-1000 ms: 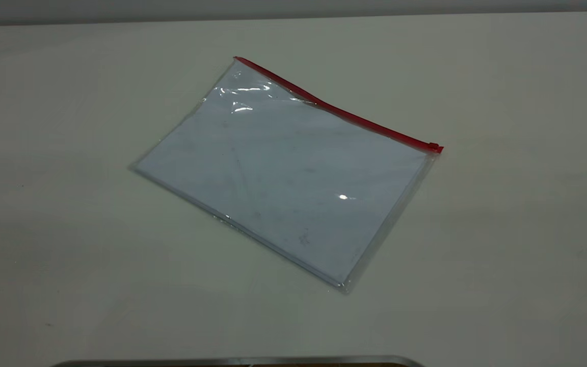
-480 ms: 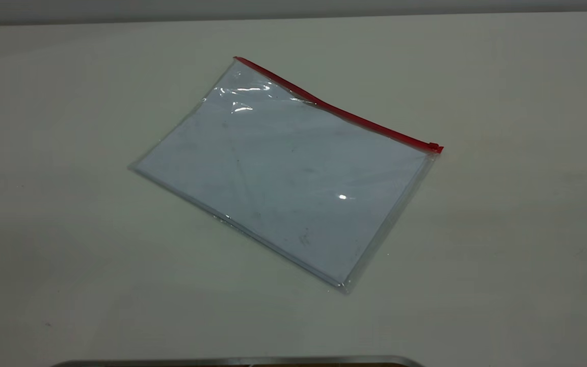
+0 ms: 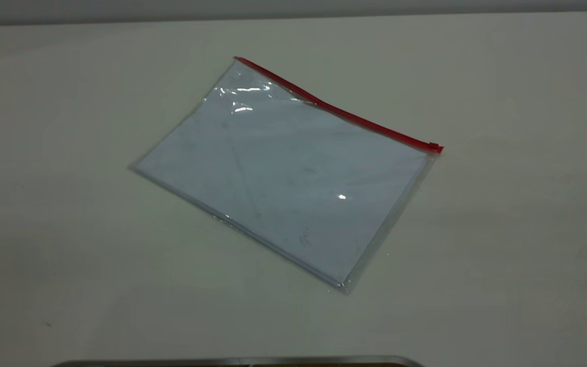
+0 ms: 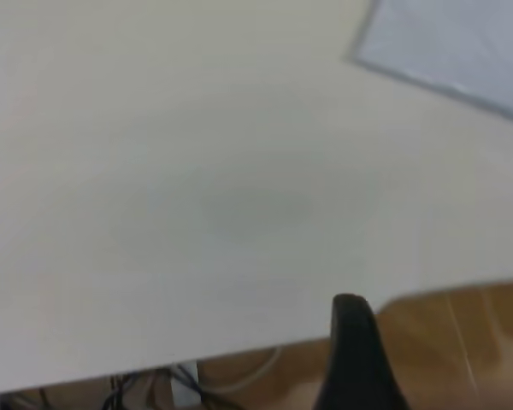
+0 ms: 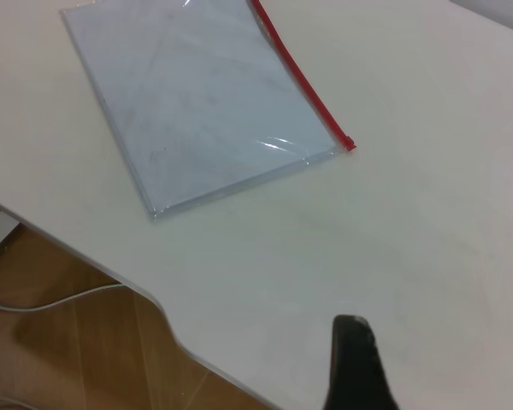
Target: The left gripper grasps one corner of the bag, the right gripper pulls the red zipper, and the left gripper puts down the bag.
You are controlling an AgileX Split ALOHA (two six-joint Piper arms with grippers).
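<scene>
Bag (image 3: pixel 283 173) flat on table (image 3: pixel 528 255), zipper (image 3: pixel 339 111) along far edge; both grippers well off it, fingers open.

Lab-like test bench: plain white table (image 3: pixel 502 255), loose cables (image 4: pixel 145 384) over wooden floor (image 5: pixel 60 342).

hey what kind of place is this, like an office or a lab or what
Probably a robot lab workbench: a bare white table holds only a zip bag, a black gripper finger shows in each wrist view, and loose cables lie on the wood floor.
</scene>
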